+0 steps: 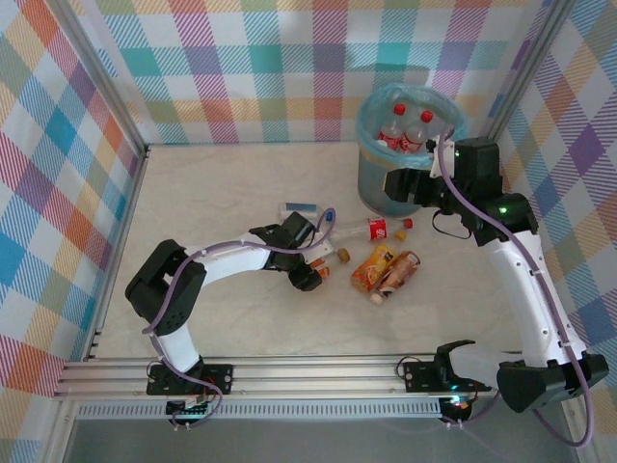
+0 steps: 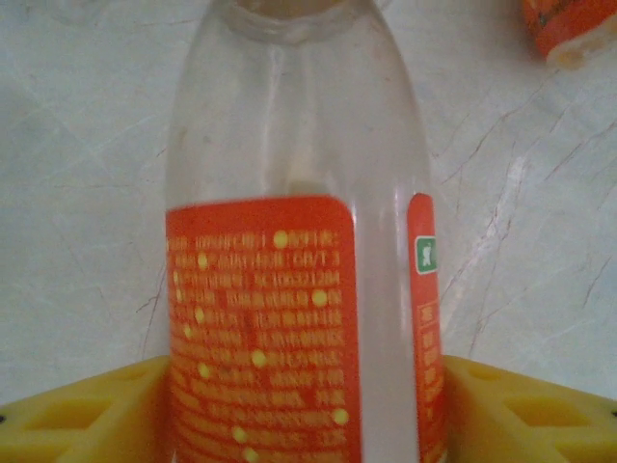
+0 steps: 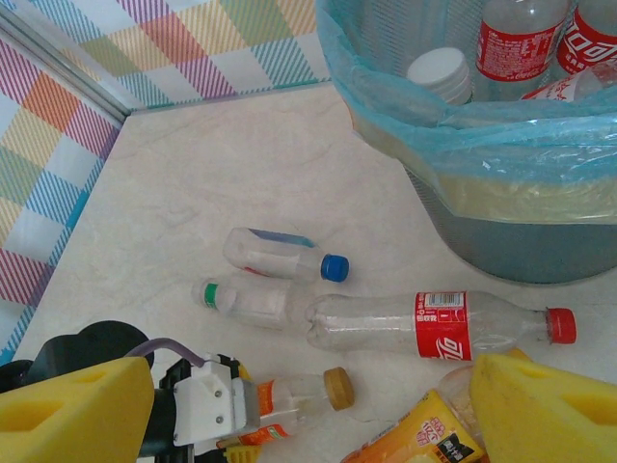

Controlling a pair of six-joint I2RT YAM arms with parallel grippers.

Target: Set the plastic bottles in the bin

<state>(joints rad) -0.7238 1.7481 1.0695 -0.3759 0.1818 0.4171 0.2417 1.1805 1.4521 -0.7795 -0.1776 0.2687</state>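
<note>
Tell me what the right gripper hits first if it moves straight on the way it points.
Probably the clear red-labelled bottle lying on the table ahead of the right gripper; depth is unclear.

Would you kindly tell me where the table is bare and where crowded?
Bare: the left table from wall to blue-capped bottle, and the near strip along the rail. Crowded: the centre, from that bottle to the bin.

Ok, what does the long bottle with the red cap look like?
The long bottle is clear plastic and looks empty, with a red cap and a red label with white writing. It lies on its side on the pale table, in front of the bin, cap end nearest it. Its bottom end sits right by a smaller green-banded bottle. Nothing grips it.
</note>
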